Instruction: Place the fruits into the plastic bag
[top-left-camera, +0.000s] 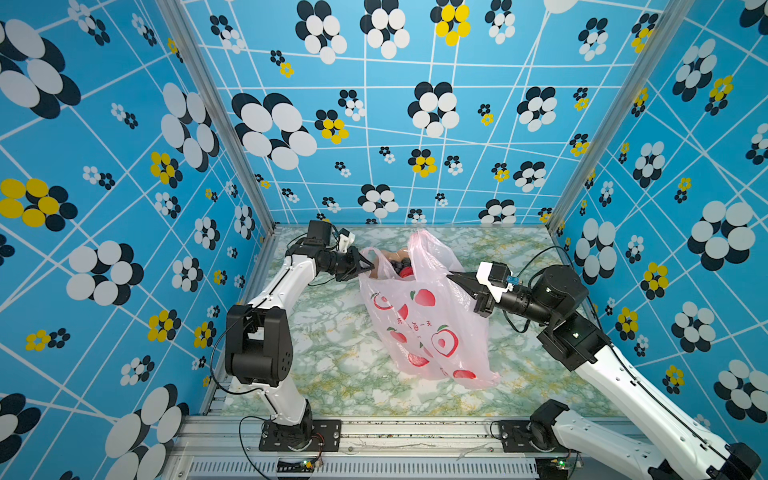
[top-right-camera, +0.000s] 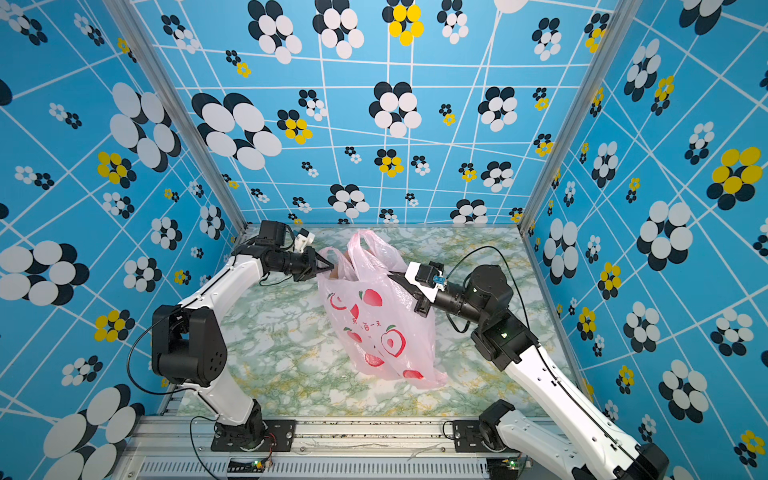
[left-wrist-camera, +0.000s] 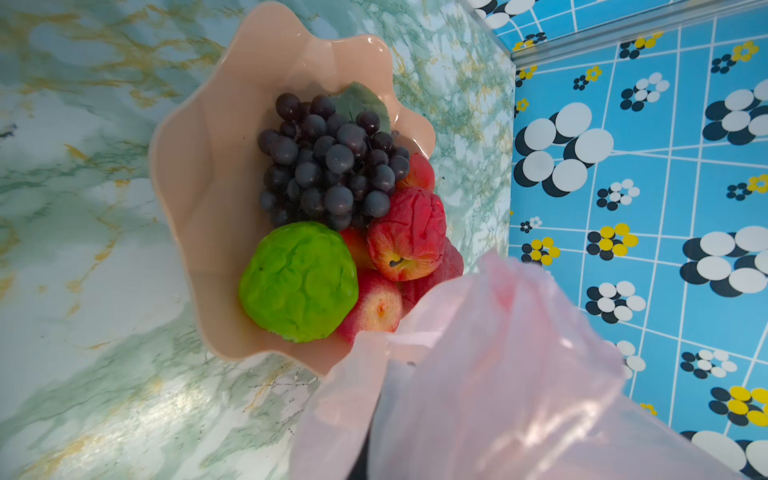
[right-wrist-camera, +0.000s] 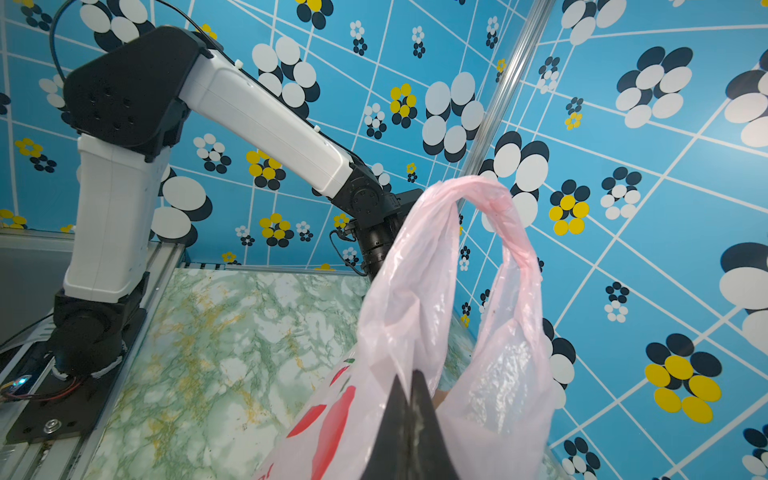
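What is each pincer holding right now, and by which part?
Both hold the bag. The right pincer pinches its mouth edge below a handle; the left pincer is shut on the opposite edge by the other handle.

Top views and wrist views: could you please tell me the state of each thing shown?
plastic bag, held up at its top, bottom on the table.
fruits, piled in the bowl, none grasped.
bowl, upright, holding fruit.
left hand, shut on the bag's edge.
right hand, shut on the bag.

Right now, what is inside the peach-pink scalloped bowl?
A dark purple grape bunch, a bumpy green fruit and several red fruits. The pale-pink plastic bag covers one edge of the bowl, hiding what lies there.
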